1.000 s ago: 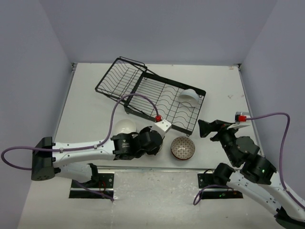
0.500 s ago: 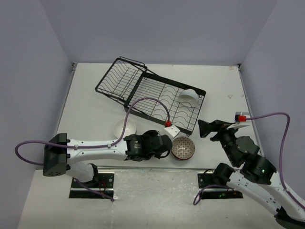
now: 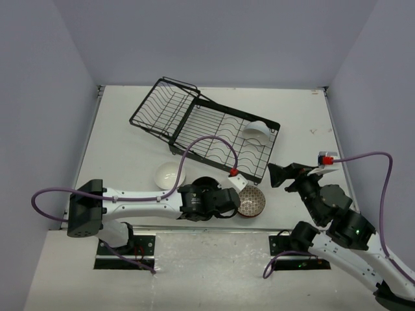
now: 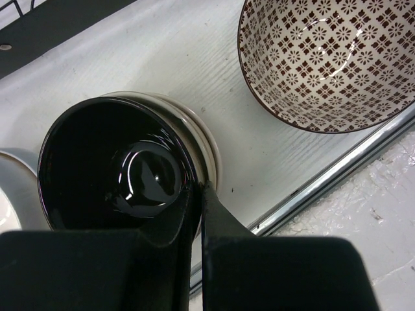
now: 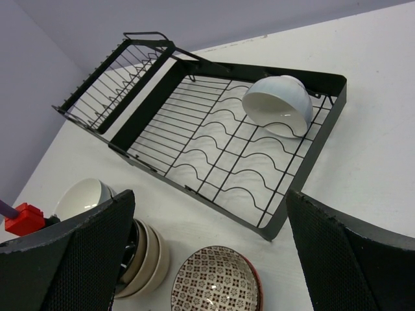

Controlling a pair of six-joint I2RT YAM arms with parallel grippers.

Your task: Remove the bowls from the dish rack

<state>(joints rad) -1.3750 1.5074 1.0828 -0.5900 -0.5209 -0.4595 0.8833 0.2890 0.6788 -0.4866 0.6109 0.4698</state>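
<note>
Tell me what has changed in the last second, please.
The left gripper turned a little, almost in place. It is now clamped on the rim of the black bowl, which tops a stack. The right gripper, the rack, the racked bowl and the patterned bowl stayed put.

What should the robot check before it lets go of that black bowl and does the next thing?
1. Black bowl seated on the beige bowls: ok, it looks nested on the stack.
2. Left gripper free to pull away: not ok, it pinches the black bowl's rim.
3. Patterned bowl clear of the stack: ok, there is a gap between them.
4. Right gripper ready: ok, open and empty.
5. Dish rack emptied: not ok, one white bowl lies in it.
</note>
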